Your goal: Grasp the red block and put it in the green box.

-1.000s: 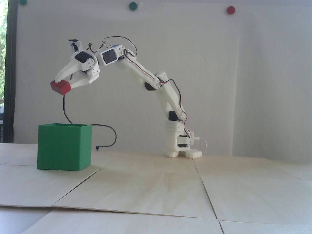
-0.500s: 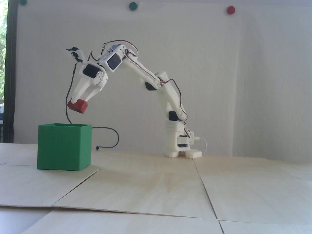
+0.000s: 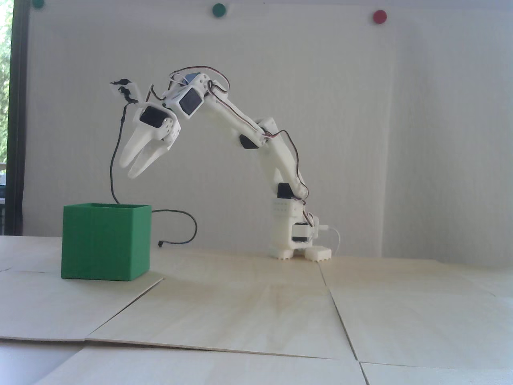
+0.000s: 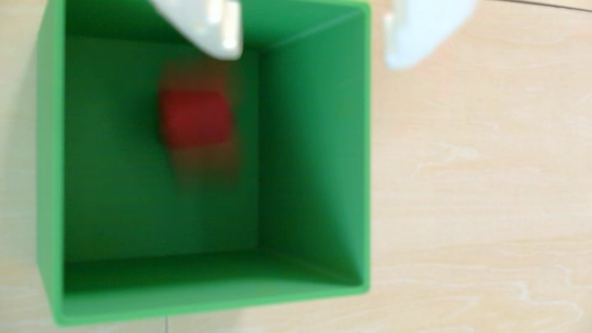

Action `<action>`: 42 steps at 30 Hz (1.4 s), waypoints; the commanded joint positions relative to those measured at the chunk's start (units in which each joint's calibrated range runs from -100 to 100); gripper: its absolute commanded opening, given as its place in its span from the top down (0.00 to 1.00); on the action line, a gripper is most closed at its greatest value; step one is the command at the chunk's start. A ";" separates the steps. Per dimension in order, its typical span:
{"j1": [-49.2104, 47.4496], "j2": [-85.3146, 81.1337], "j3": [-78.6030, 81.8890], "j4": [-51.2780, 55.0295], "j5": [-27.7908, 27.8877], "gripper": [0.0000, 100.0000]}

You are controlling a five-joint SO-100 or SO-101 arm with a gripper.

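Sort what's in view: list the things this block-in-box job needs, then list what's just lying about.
Needed: red block, blurred, inside the green box; gripper, open above the box.

Lying about: black cable behind the box; wall dots, red and green; wooden table.

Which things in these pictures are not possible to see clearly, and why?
- Red block: motion-blurred in the wrist view, so at rest or falling is unclear; in the fixed view the green box walls hide it.
- Claw: its upper part is cut off by the wrist view's top edge.
- Cable: partly hidden behind the box.
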 commanded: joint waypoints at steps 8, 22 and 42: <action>-1.50 -1.78 -4.51 1.26 0.53 0.98; -13.96 -3.60 -4.42 24.87 0.32 0.98; -37.68 -20.42 10.31 24.87 4.80 0.98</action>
